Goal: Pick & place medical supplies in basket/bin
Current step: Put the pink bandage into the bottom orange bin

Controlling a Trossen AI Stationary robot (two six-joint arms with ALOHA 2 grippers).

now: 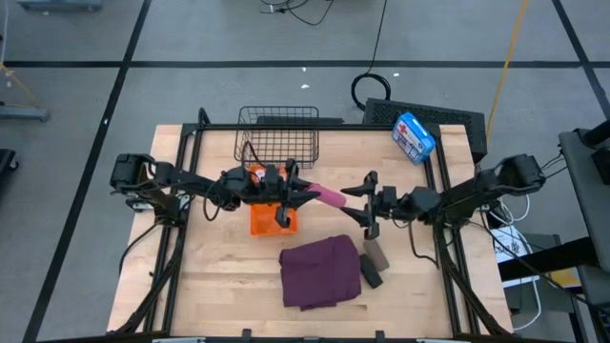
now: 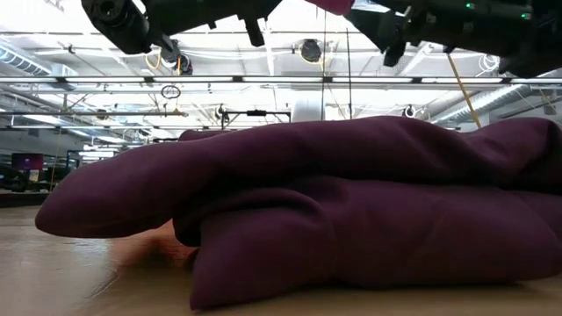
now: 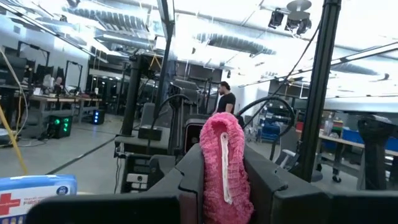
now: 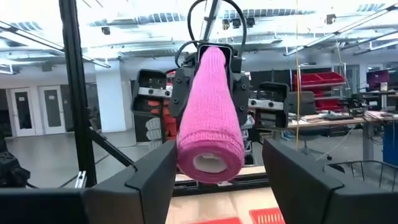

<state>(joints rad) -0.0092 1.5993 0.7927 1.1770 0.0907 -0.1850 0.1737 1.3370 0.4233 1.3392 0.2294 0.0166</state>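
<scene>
Midway through a handover, the left gripper (image 1: 307,193) is clamping one end of the pink roll (image 1: 329,196) in the air just beside the orange bin (image 1: 259,223), while the right gripper (image 1: 360,204) is moving in with its fingers spread clear around the roll's far end. Judging by this, the right gripper will next be closing on the roll and the left one letting go.
</scene>
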